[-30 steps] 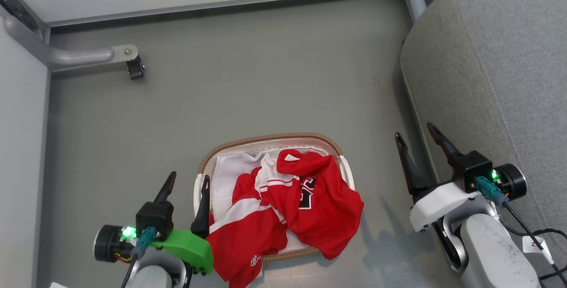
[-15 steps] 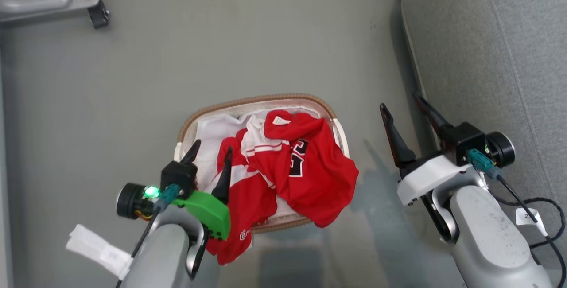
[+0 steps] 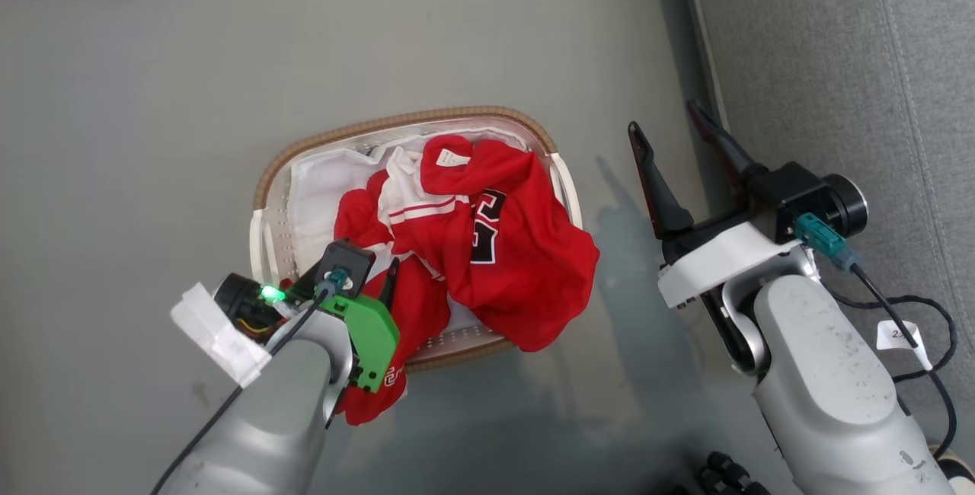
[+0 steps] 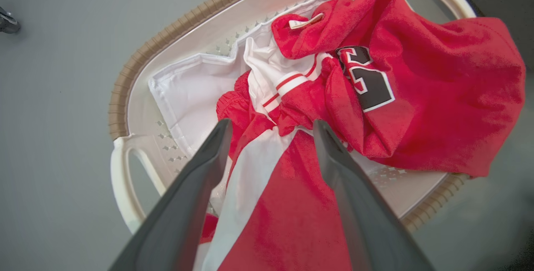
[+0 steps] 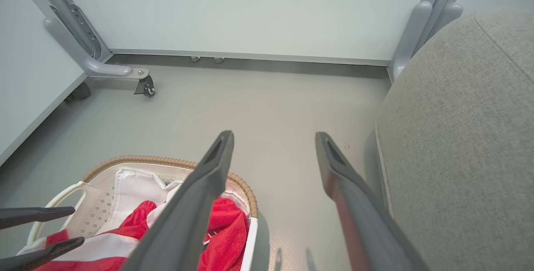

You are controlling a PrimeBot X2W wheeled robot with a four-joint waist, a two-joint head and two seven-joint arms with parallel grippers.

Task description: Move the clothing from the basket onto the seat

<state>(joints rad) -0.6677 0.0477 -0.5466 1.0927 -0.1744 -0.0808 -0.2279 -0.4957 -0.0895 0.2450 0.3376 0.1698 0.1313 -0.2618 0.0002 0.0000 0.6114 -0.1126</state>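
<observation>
While red jerseys heap in white laundry basket, left gripper hangs spread wide over them, gripping nothing; right gripper wide open, empty, beside grey couch.

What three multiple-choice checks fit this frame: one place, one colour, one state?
1. The seat lies to which side of the basket? A) robot's left B) robot's right C) under it
2. The numerals on the clothing are: A) blue B) black, white-edged C) yellow
3. The left gripper is: A) open over the clothing B) shut on the basket C) shut, holding nothing

Key: B, seat at head view's right; B, left wrist view shows them; A, fingers spread above the cloth.
</observation>
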